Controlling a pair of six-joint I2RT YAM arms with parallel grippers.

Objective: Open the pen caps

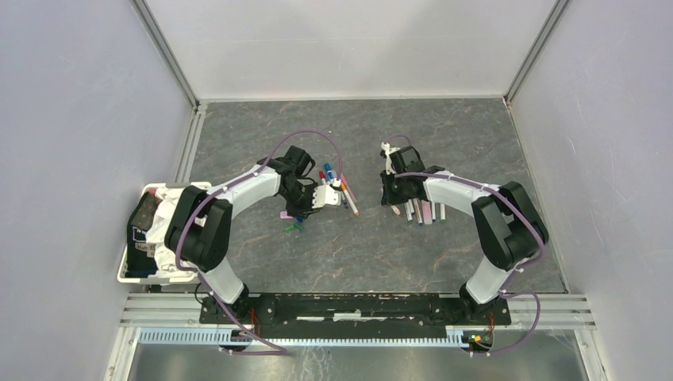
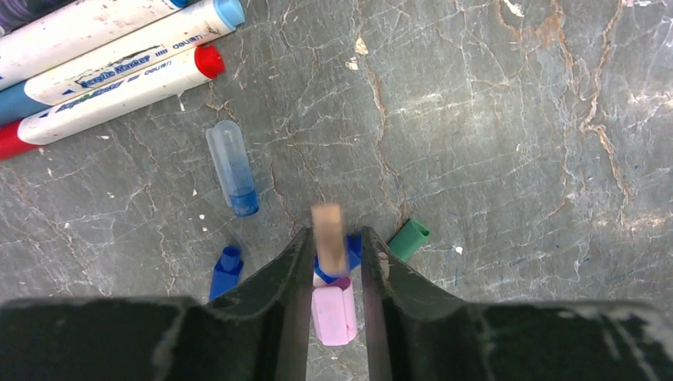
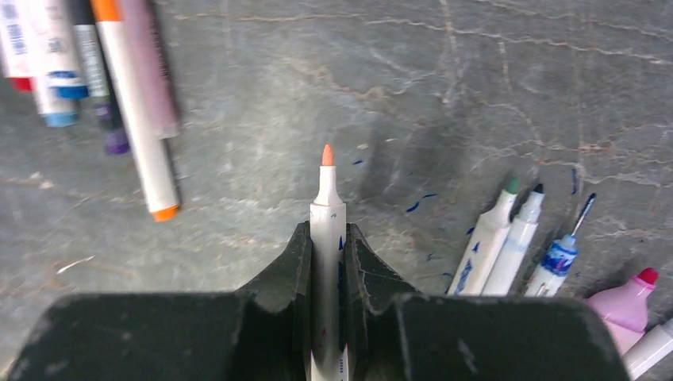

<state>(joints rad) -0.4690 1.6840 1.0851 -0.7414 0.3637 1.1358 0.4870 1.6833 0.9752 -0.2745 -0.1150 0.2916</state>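
Note:
My left gripper (image 2: 333,242) hangs low over the table with its jaws a little apart. A blurred tan-orange cap (image 2: 328,236) is loose between the fingertips. Under it lie a pink cap (image 2: 333,313) and a blue cap (image 2: 354,251), with a green cap (image 2: 409,238), another blue cap (image 2: 226,270) and a clear blue-ended cap (image 2: 232,167) nearby. Capped pens (image 2: 119,71) lie at the top left. My right gripper (image 3: 327,238) is shut on a white pen (image 3: 328,218) with a bare orange tip. Uncapped pens (image 3: 492,238) and a thick pink marker (image 3: 627,305) lie to its right.
In the top view the left gripper (image 1: 321,198) is beside one group of pens (image 1: 340,186), and the right gripper (image 1: 390,181) is beside another (image 1: 424,210). A white bin (image 1: 127,274) holding dark things stands at the table's left edge. Walls enclose the table.

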